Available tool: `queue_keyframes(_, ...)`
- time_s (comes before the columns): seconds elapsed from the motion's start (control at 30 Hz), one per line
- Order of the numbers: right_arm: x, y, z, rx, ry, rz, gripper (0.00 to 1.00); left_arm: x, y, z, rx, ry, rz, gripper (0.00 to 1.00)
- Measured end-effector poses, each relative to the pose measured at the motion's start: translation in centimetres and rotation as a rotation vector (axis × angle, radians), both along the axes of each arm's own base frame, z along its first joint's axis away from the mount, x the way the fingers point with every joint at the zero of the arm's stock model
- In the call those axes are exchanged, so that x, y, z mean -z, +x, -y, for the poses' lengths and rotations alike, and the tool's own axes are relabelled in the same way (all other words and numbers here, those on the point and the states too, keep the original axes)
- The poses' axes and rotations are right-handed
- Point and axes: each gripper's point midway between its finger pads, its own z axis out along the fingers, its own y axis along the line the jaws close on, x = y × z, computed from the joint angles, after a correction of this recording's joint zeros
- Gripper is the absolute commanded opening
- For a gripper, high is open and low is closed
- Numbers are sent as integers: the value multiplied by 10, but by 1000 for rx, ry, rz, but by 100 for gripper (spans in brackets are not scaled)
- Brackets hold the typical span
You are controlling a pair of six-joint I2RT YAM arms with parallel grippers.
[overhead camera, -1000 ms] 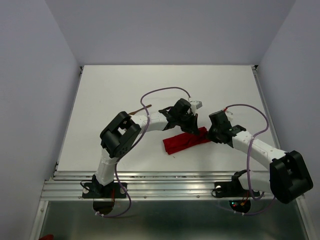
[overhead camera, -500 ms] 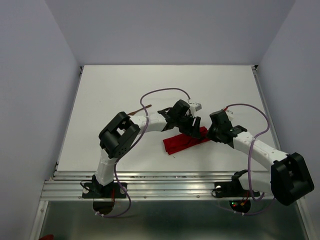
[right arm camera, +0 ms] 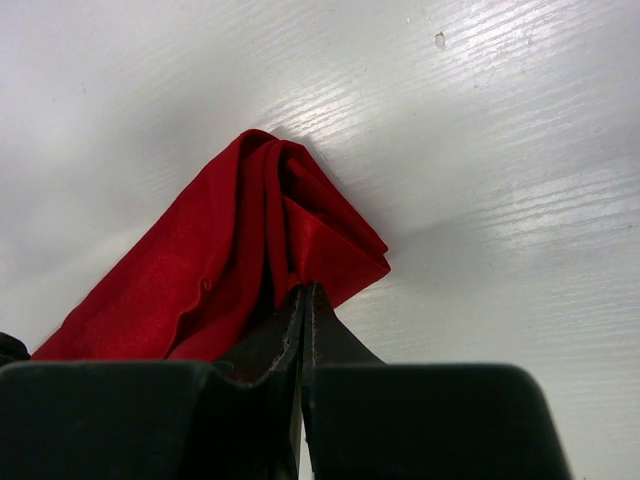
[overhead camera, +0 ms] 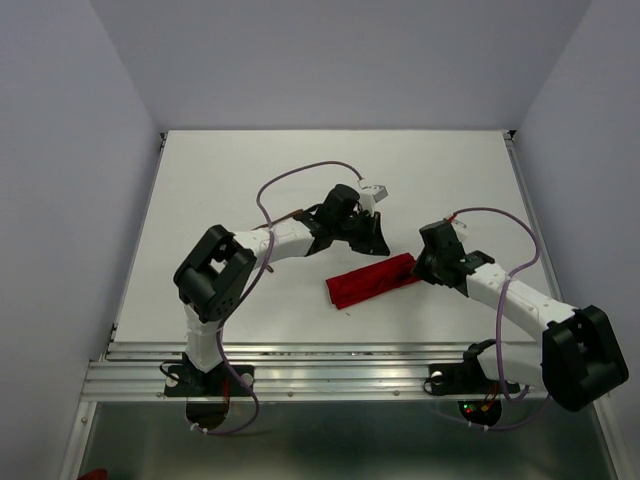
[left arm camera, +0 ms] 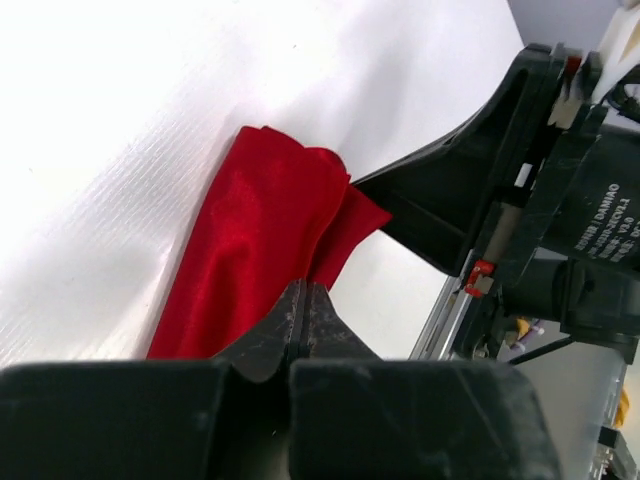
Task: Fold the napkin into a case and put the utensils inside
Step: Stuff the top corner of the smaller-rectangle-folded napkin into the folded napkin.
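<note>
The red cloth lies as a narrow folded case (overhead camera: 370,281) on the white table, slanting up to the right. It also shows in the left wrist view (left arm camera: 250,240) and the right wrist view (right arm camera: 230,250). My left gripper (overhead camera: 380,244) is shut and empty, just behind the case and apart from it; its shut tips show in the left wrist view (left arm camera: 303,292). My right gripper (overhead camera: 420,268) is at the case's right end, jaws shut on the cloth's bunched corner (right arm camera: 303,290). A thin brown utensil handle (overhead camera: 292,214) peeks out beside the left arm; the other utensil is hidden.
The left arm's forearm (overhead camera: 290,238) crosses the table's middle with its purple cable looping above. The right arm's body (left arm camera: 560,200) fills the right of the left wrist view. The table's near metal rail (overhead camera: 330,365) runs in front of both bases.
My left gripper has drawn back up and to the left, off the case, and its arm has swung left. The right gripper and the case have stayed in place.
</note>
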Motion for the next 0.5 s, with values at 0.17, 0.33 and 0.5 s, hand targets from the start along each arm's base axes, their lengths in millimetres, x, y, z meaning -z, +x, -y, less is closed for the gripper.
queue_keyframes(0.17, 0, 0, 0, 7, 5, 0, 1, -7, -3, 12, 18, -64, -32, 0)
queue_keyframes(0.33, 0, 0, 0, 9, 6, 0, 1, 7, -16, 26, 72, -95, -101, 0)
queue_keyframes(0.5, 0, 0, 0, 9, 6, 0, 1, 14, -28, 32, 105, -93, -133, 0)
